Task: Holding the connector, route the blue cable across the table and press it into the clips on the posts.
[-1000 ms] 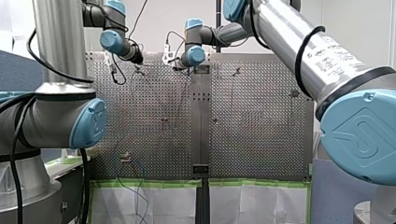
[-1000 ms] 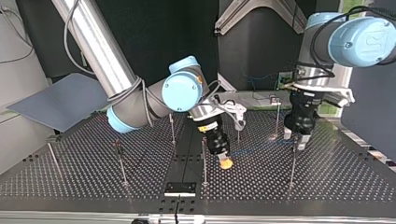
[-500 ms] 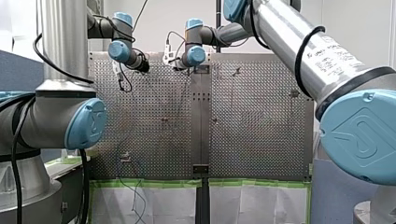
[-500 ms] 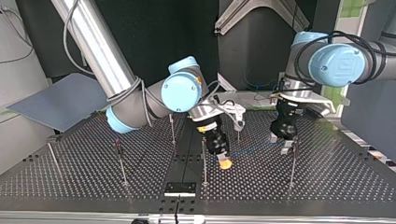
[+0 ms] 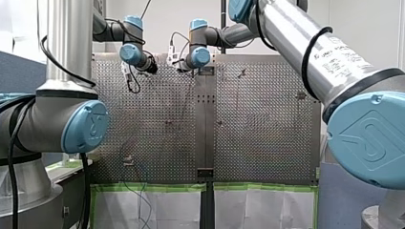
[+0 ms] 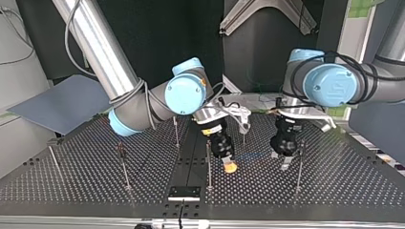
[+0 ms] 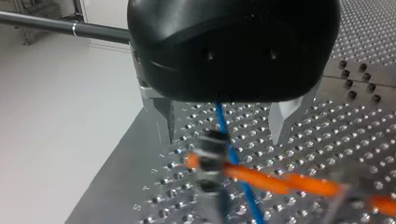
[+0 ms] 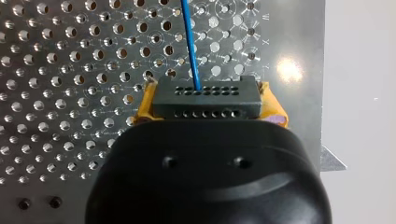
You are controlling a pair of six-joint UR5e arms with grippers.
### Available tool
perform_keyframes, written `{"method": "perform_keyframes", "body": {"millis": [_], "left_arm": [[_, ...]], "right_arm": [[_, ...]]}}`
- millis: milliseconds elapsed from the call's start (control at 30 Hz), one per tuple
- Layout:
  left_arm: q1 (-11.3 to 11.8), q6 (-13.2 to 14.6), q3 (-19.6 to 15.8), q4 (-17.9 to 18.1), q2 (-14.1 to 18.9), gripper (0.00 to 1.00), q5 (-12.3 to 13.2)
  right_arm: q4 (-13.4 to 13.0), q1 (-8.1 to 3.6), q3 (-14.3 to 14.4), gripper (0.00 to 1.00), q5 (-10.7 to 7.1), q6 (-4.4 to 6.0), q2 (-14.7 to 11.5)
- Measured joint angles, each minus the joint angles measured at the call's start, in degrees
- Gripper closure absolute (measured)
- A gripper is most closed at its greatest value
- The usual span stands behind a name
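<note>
In the right wrist view my right gripper (image 8: 208, 101) is shut on the black connector (image 8: 187, 100), which sits between its yellow pads (image 8: 144, 106). The blue cable (image 8: 190, 42) runs straight ahead from the connector over the perforated table (image 8: 56, 70). In the top view that gripper (image 6: 230, 166) hangs low near the middle, beside a post (image 6: 208, 164). My left gripper (image 7: 222, 139) is open, and its metal fingers (image 7: 164, 116) straddle the blue cable (image 7: 223, 126) just above a dark clip (image 7: 211, 149). It shows in the top view (image 6: 282, 160) next to another post (image 6: 299, 167).
Several thin posts (image 6: 123, 164) stand across the table (image 6: 344, 186). A blurred orange piece (image 7: 280, 182) lies across the clip ahead of my left gripper. A grey plate (image 6: 62, 102) leans at the top view's left, and a black block (image 6: 184, 193) sits at the near edge.
My left arm has swung toward the top view's middle and lowered its gripper over the cable beside the post. My right arm has held still with the connector.
</note>
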Motion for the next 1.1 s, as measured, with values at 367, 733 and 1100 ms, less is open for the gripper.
{"method": "perform_keyframes", "body": {"millis": [367,733,1100], "left_arm": [[-1.1,1.2,0.4,-1.2,-0.1,0.31,-3.3],[-1.5,1.1,-0.1,-1.8,-0.1,0.99,-4.4],[-1.5,1.3,-1.8,-5.1,0.0,0.99,-8.3]], "right_arm": [[0.0,-0.03,0.0,1.0,-0.02,0.64,0.0],[0.2,0.04,0.0,1.0,-0.09,0.76,0.0],[0.7,0.33,0.1,1.0,-0.09,0.76,0.0]]}}
